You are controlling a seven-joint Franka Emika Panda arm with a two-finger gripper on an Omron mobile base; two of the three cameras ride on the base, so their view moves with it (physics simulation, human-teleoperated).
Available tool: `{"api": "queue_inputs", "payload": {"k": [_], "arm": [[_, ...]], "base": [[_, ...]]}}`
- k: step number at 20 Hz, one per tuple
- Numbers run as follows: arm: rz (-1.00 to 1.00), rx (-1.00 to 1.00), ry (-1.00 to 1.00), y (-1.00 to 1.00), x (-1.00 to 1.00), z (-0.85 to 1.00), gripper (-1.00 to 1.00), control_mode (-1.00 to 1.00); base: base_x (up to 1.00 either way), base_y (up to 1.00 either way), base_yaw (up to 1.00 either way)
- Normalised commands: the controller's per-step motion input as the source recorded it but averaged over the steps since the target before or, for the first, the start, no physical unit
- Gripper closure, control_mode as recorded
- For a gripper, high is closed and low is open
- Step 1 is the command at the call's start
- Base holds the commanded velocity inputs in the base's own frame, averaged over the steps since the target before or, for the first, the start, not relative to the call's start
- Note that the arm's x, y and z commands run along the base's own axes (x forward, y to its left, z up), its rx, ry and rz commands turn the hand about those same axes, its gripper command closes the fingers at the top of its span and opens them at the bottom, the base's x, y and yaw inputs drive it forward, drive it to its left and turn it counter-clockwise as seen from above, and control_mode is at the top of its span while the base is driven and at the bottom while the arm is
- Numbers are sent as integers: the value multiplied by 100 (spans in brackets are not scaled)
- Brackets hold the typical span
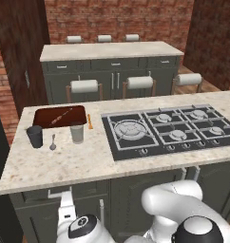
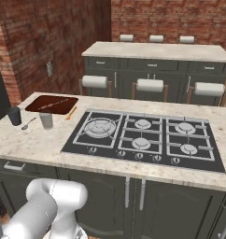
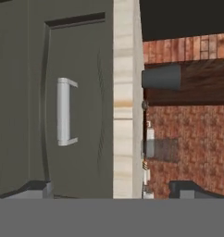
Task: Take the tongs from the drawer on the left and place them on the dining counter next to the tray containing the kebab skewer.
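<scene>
The drawer (image 3: 72,106) is shut, so the tongs are hidden. In the hand view its flat dark front and silver bar handle (image 3: 63,111) lie in the left half, ahead of my open gripper (image 3: 114,190), which holds nothing and stands a little short of the front. From the left base view my white hand (image 1: 66,206) is low, in front of the drawer (image 1: 55,192) under the dining counter's (image 1: 64,161) left end. The reddish-brown tray (image 1: 43,114) sits at the counter's far left corner with the kebab skewer (image 1: 60,116) across it.
A dark cup (image 1: 35,136), a small grey spoon (image 1: 52,142), a grey cup (image 1: 77,133) and a thin orange stick (image 1: 90,121) lie near the tray. The black hob (image 1: 169,130) takes up the counter's right half. Stools and a second counter (image 1: 112,50) stand behind.
</scene>
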Motion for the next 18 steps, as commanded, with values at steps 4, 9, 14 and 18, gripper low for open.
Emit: {"api": "queue_inputs", "payload": {"k": [4,9,14,18], "arm": [[0,-1,-2,1,14,-20,-100,-100],[0,0,-4,0,43,-9,-100,-100],[0,0,0,2,44,-1,-100,-100],[0,0,0,12,20,-15,-100,-100]], "base": [[0,0,0],[0,0,0],[0,0,0],[0,0,0]]}}
